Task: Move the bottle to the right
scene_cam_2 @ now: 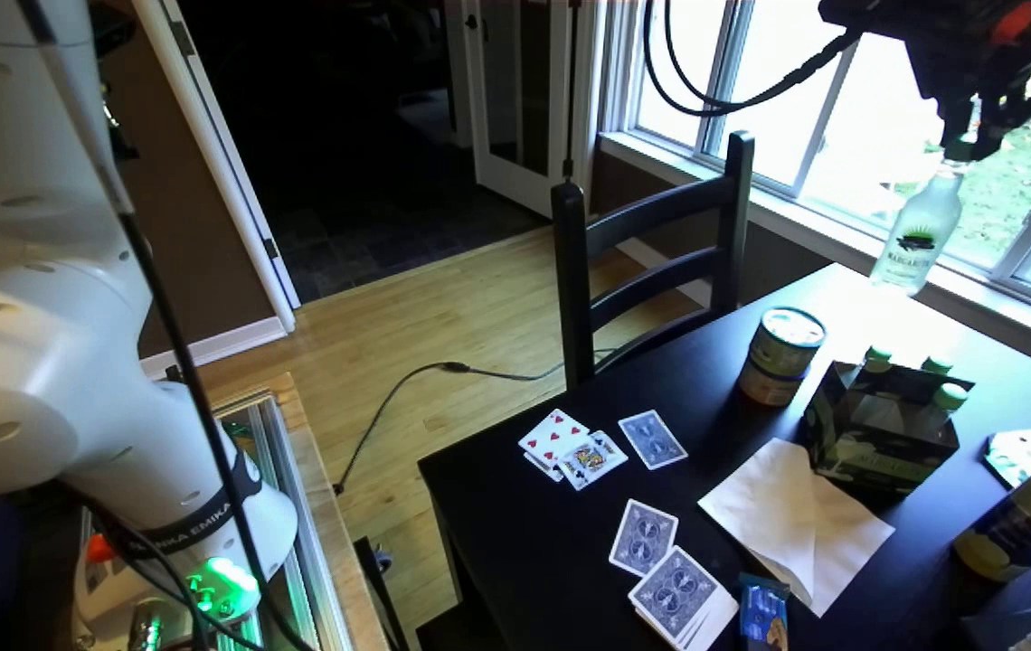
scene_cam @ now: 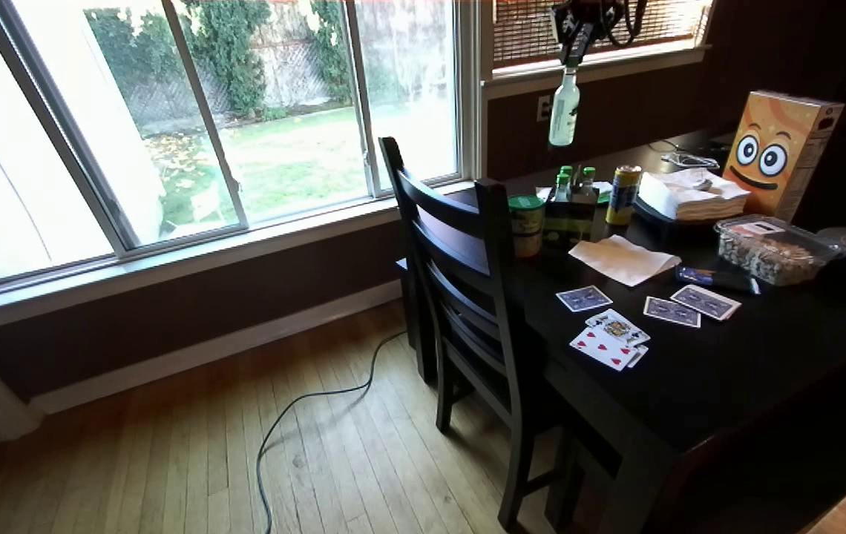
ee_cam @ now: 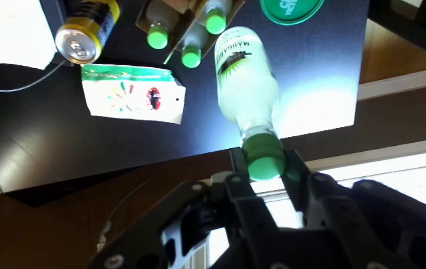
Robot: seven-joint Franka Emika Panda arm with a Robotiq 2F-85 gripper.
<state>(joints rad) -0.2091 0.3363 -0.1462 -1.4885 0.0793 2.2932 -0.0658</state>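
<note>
The bottle is pale green and translucent, with a green cap and a dark printed label. It shows in both exterior views (scene_cam: 564,111) (scene_cam_2: 918,231) and in the wrist view (ee_cam: 248,82). My gripper (ee_cam: 263,160) is shut on the bottle's green cap, one finger on each side. In both exterior views the gripper (scene_cam: 570,68) (scene_cam_2: 966,149) holds the bottle from above, near the window side of the table. The bottle hangs in the air over the dark table (scene_cam_2: 515,533), base down and slightly tilted in an exterior view.
A carton (scene_cam_2: 886,443) of green-capped bottles and stacked tubs (scene_cam_2: 780,357) stand near the bottle. A yellow can (scene_cam: 623,196), a cereal box (scene_cam: 772,156), a clear food tub (scene_cam: 775,248), a napkin (scene_cam: 625,259) and playing cards (scene_cam: 608,345) lie farther along. A chair (scene_cam: 467,259) stands alongside.
</note>
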